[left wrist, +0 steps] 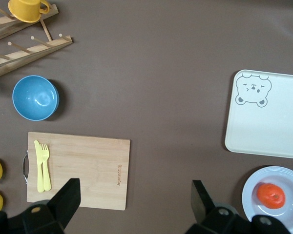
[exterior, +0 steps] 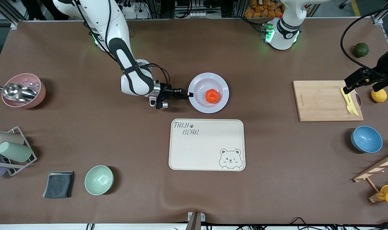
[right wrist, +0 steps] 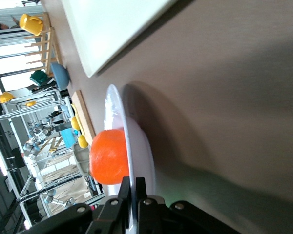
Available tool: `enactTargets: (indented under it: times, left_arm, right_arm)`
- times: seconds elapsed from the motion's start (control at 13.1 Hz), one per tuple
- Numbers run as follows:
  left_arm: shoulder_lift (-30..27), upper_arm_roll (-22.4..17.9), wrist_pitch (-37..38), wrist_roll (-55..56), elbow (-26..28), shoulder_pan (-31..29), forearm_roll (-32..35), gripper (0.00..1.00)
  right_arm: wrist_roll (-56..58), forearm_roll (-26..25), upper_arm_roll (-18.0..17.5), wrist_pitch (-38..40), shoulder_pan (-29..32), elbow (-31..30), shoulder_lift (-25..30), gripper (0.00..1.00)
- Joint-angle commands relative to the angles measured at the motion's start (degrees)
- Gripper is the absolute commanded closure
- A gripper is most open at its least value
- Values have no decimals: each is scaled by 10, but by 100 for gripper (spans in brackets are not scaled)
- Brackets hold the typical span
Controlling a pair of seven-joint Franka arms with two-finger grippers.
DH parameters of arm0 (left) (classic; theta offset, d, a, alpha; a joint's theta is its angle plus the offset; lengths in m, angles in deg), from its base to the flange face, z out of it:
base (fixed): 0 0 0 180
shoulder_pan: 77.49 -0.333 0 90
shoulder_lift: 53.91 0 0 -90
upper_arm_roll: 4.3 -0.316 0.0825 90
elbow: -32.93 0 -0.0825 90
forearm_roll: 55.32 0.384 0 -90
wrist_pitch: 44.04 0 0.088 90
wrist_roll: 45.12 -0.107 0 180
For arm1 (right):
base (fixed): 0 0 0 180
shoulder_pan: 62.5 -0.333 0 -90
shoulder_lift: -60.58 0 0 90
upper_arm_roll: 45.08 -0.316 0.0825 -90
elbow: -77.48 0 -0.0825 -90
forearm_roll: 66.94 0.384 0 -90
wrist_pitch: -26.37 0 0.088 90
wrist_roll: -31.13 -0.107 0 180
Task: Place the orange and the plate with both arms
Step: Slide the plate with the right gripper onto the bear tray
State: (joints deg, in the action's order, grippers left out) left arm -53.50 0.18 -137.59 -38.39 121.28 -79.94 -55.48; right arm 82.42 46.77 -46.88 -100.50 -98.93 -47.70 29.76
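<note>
Jaws: right gripper [exterior: 190, 94] pinched on rim of plate [exterior: 221, 83], which sits on worktop [exterior: 270, 179] with orange [exterior: 212, 96] inside, near tray [exterior: 206, 145]. Left gripper [left wrist: 134, 207] spread wide, empty, waiting over cutting board [left wrist: 88, 168]. Handling advice: lift plate level so orange stays put.

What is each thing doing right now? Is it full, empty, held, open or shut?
Plate: on the table, rim pinched by the right gripper.
Orange: lying in the plate.
Right gripper: shut on the plate rim.
Left gripper: open, holding nothing, over the cutting board.
Tray: empty.
Blue bowl: empty.
Green bowl: empty.
Pink bowl: holds a metal scoop.
</note>
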Motion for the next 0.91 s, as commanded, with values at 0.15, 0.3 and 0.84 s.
enactTargets:
  times: [0.15, 0.3, 0.84]
  left_arm:
    - [-5, 0, 20, -9, -5, -4, -9, 0]
    - [-5, 0, 20, -8, -5, -4, -9, 0]
    - [-1, 0, 19, -10, -4, -4, -12, 0]
  right_arm:
    - [-18, 34, 0, 7, 0, -7, 53, 100]
    - [-40, 34, 0, 7, 13, 3, 59, 100]
    - [-122, 33, 3, -54, 52, 132, 12, 100]
